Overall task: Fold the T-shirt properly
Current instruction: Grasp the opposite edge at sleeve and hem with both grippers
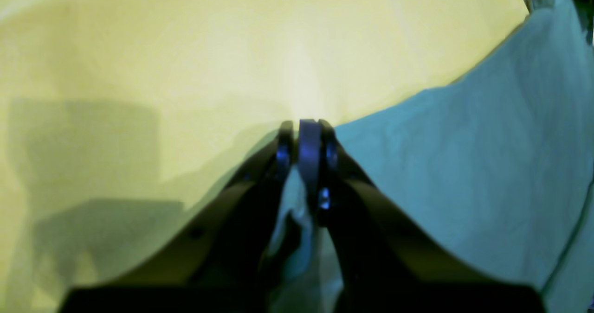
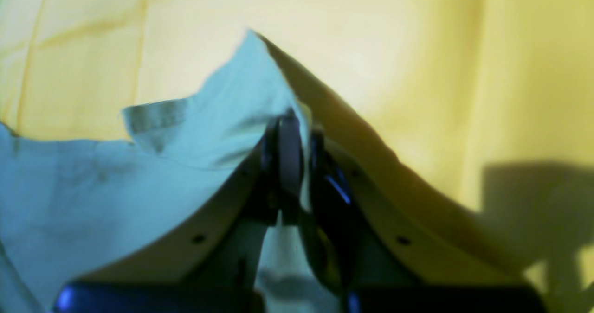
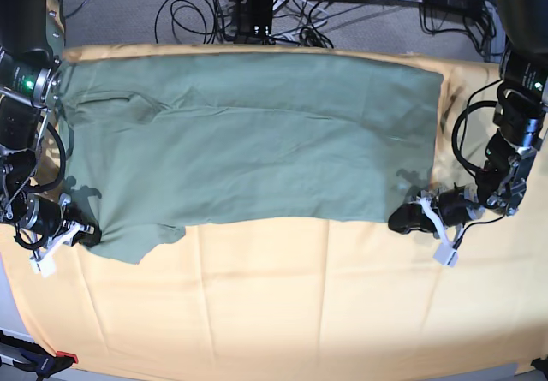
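I have the T-shirt (image 3: 248,150) lying across the far half of the yellow cloth (image 3: 300,304), spread wide from left to right, with its far edge close to the cloth's far border. It looks already doubled over once along its length, since I see a long band rather than a full shirt outline, but I cannot confirm the layers from these views. The near edge runs almost straight, except for a flap hanging lower at the near left corner. My right gripper (image 3: 79,234) sits at that near left corner; the right wrist view shows its jaws pressed together on a fold of green fabric, with a corner of the shirt peaking just beyond the tips. My left gripper (image 3: 409,218) sits at the near right corner; the left wrist view shows its jaws pressed together with shirt fabric bunched between them. Both near corners are therefore pinched, and I judge the step in hand to be a fold of the near edge. Remaining work, as I judge it: carry the fold across, lay it flat, then fold crosswise until the shirt is a compact rectangle. Wrinkles run across the middle of the shirt and will need tension to flatten. No containers are in view; the surface holds only the shirt on the cloth. Cables (image 3: 282,8) lie on the floor beyond the far edge.
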You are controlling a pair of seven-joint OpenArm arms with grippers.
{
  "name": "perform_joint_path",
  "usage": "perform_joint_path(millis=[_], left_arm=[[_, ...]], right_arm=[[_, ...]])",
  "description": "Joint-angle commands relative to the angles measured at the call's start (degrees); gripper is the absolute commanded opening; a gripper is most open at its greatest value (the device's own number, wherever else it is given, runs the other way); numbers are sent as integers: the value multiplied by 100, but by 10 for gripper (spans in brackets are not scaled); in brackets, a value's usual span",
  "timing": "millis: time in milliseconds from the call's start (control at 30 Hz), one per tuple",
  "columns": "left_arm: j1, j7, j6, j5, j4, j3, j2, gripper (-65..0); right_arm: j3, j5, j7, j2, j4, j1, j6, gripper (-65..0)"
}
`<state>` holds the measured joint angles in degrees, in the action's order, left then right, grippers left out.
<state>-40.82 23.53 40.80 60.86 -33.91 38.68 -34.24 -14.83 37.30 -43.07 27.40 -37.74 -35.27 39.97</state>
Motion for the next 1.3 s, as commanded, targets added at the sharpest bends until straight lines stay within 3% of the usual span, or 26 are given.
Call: perform_joint_path(millis=[0, 167, 300, 467, 533, 633, 733, 933, 1100, 1267], left_arm=[[-111, -70, -80, -210, -11, -57, -68, -650], [-164, -608, -80, -721, -9, -538, 17, -650], [-280, -1019, -188, -1182, -9, -914, 162, -650], [-503, -1523, -188, -1930, -9, -922, 363, -650], [-560, -1722, -205, -2140, -9, -922, 411, -650], [-568, -1766, -361, -2186, -9, -922, 424, -650], [-538, -1725, -92, -2181, -9, -922, 415, -650], [-527, -1707, -80, -1987, -129, -922, 372, -650], [-334, -1700, -80, -1987, -157, -922, 321, -650], [-138, -1700, -80, -1971, -470, -922, 310, -650]], right_arm=[[-17, -118, 350, 118, -81, -184, 3, -650], [-17, -857, 800, 103, -81, -188, 3, -650], [-17, -911, 1012, 103, -81, -188, 3, -650], [-17, -1119, 1438, 101, -81, -190, 0, -650], [-17, -1246, 1502, 90, -81, -190, -190, -650], [-17, -1344, 1495, 90, -81, -188, -190, -650], [-15, -1329, 1482, 114, -81, -190, 3, -650], [-4, -1054, 1445, 125, -81, -184, 3, -650], [-4, -466, 708, 118, -85, -155, 3, -650], [-4, -271, 673, 133, -140, -153, 3, -650]])
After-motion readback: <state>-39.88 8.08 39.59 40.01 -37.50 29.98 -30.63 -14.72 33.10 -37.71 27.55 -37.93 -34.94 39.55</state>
